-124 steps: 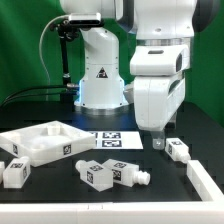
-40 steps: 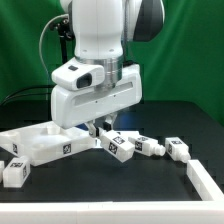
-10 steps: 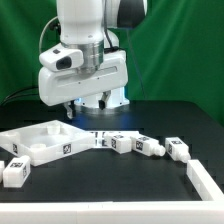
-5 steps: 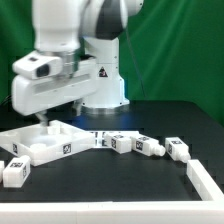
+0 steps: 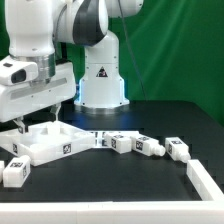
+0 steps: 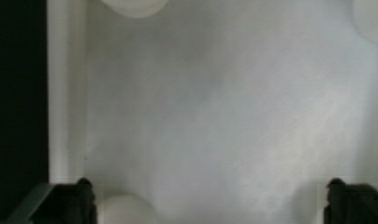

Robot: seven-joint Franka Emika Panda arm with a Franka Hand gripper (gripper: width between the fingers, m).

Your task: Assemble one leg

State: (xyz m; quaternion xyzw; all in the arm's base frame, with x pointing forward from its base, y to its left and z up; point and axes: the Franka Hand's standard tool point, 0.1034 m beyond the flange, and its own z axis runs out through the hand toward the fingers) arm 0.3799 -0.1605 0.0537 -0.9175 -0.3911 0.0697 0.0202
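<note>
I read the gripper (image 5: 35,122) as wide open. In the wrist view its two dark fingertips (image 6: 74,200) sit at opposite edges of the picture, and only the panel's (image 5: 45,140) flat white face lies between them. Nothing is held. From the exterior view the gripper hangs over the panel's far side, pointing down, but I cannot tell whether the tips touch the surface or stop just above it. The wrist view also shows a round socket (image 6: 133,6) in the panel, and a strip of the black table (image 6: 17,100) beside the panel's edge.

The leg (image 5: 118,143) lies on the table just beside the panel, on the exterior view's right of it and well apart from the gripper. It is on its side, with its long axis running away from the panel across the table. I cannot make out which end carries the peg.

A second leg (image 5: 148,146) lies end to end with it on the same line, farther from the panel. A third leg (image 5: 180,150) lies farther out again, apart from those two. A fourth leg (image 5: 14,172) sits near the panel's front corner, on the camera's side. The marker board (image 5: 108,132) lies flat just behind the first leg, near the panel's far right corner.
</note>
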